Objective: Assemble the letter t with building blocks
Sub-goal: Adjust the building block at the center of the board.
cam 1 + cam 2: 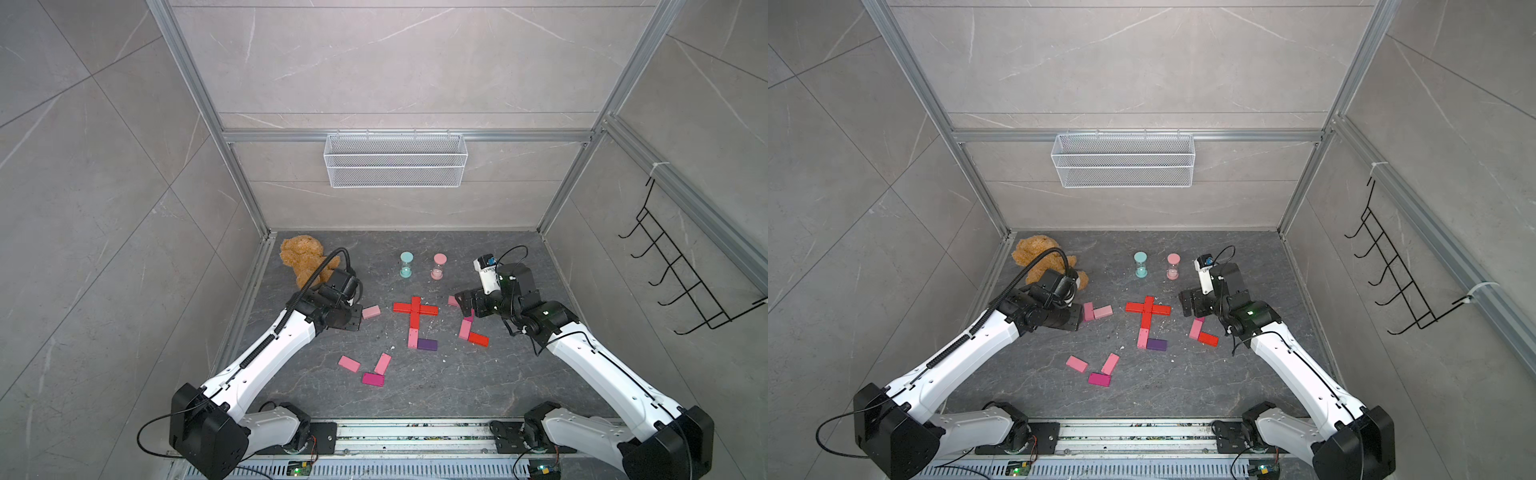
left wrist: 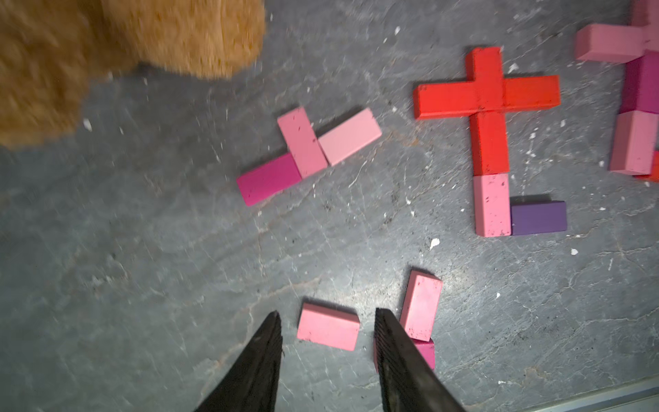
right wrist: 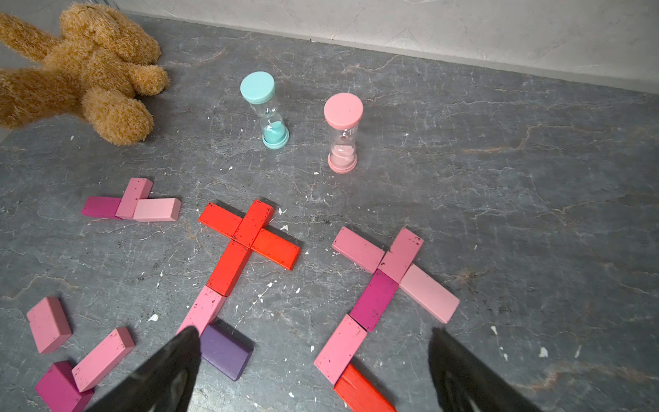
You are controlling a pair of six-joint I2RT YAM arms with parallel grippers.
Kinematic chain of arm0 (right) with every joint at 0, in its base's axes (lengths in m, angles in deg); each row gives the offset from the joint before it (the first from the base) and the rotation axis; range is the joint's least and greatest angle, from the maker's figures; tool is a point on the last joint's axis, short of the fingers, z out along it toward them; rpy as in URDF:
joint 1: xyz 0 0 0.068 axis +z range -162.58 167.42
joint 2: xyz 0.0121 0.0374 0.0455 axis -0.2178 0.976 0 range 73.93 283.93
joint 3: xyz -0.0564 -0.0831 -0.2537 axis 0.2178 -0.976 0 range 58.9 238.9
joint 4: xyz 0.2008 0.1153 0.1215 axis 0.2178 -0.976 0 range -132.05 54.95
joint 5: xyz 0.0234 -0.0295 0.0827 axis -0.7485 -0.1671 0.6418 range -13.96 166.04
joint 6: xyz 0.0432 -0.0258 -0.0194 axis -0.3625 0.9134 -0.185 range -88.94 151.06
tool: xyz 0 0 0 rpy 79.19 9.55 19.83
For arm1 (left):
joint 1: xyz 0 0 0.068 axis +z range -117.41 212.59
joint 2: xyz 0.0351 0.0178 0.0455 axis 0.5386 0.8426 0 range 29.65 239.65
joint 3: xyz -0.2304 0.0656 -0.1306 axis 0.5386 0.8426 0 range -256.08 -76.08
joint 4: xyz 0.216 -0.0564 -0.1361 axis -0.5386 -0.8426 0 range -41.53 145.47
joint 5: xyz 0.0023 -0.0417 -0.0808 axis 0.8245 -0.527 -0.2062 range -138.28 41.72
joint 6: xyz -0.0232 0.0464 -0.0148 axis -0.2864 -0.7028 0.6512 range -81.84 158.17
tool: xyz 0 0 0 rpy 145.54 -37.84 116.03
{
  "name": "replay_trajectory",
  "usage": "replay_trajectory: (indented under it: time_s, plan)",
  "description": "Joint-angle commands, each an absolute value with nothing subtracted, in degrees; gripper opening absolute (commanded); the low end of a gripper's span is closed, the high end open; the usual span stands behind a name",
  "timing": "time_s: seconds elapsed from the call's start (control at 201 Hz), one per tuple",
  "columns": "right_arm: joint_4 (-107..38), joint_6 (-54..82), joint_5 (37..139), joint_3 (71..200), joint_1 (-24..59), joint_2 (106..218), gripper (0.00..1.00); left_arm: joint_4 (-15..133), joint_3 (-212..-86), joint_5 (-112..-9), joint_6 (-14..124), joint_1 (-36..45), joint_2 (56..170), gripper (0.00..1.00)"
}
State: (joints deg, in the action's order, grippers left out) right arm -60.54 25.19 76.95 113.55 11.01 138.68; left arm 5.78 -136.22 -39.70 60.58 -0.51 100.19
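Note:
A t of red building blocks (image 1: 415, 309) lies mid-floor, with a pink stem block (image 1: 412, 337) and a purple foot (image 1: 427, 344). Beside it lies a pink and magenta t (image 3: 399, 255) with a red foot (image 1: 478, 339). My right gripper (image 3: 313, 331) hovers over this one, open wide and empty. Three joined blocks (image 2: 306, 142) lie near the bear. My left gripper (image 2: 327, 312) hangs above the floor, jaws apart with nothing between them. Past its tips lie a loose pink block (image 2: 328, 326), another pink one (image 2: 420, 305) and a magenta one (image 1: 372, 379).
A brown teddy bear (image 1: 301, 255) lies at the back left, close behind my left wrist. A teal hourglass (image 1: 406, 264) and a pink hourglass (image 1: 439, 267) stand behind the red t. A wire basket (image 1: 395, 160) hangs on the back wall, a black hook rack (image 1: 681, 274) on the right.

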Motion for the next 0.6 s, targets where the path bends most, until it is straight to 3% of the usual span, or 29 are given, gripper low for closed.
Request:
replay_trajectory:
  time_s: [0.0, 0.284, 0.597]
  plan:
    - [-60.27, 24.55, 77.43, 115.20, 11.16, 139.12, 1.00, 3.63, -133.02, -38.34, 75.98, -1.29, 96.90, 0.46]
    - [-59.83, 24.53, 77.97, 115.38, 11.03, 140.66, 1.00, 5.37, -124.57, -39.13, 92.14, -4.58, 94.71, 0.46]
    - [-59.90, 24.48, 77.81, 115.06, 11.05, 140.73, 1.00, 6.68, -125.87, -38.59, 91.63, -6.01, 99.80, 0.51]
